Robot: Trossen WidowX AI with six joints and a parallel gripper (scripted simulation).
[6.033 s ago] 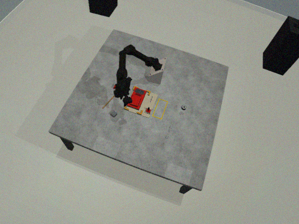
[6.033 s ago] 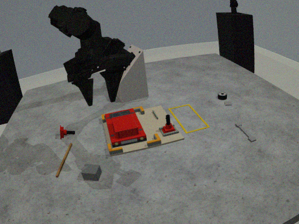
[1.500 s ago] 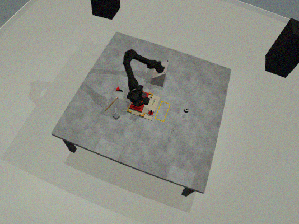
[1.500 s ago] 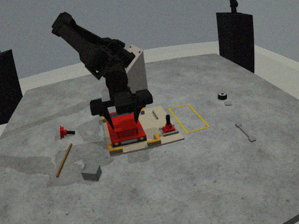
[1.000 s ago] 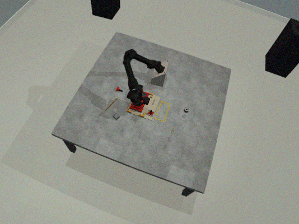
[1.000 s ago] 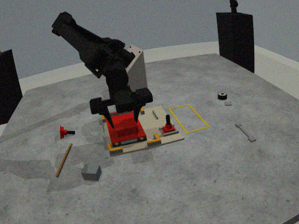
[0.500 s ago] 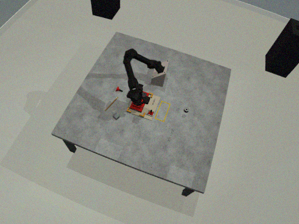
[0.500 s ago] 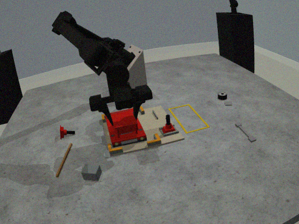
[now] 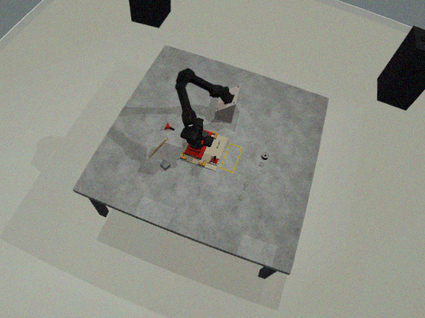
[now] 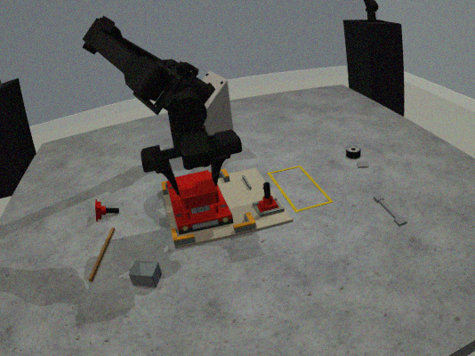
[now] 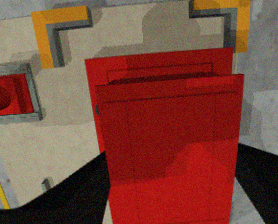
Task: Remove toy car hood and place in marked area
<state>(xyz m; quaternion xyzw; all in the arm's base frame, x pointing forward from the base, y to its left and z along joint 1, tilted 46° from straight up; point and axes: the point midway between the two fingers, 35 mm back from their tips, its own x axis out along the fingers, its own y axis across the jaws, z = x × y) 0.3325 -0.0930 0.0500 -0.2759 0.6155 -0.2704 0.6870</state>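
The hood is a flat red panel. It looks raised above the red toy car, whose front edge shows past it in the wrist view. My gripper is shut on the hood, with one dark finger at each side. The size of the gap beneath the hood is hard to tell. In the top view the arm hides most of the hood. The marked area is a yellow outline on the table, right of the car's board.
The cream board has orange corner blocks and a red piece with a black peg at its right. Left are a red-and-black piece, a wooden stick and a grey block. A black ring and a wrench lie far right.
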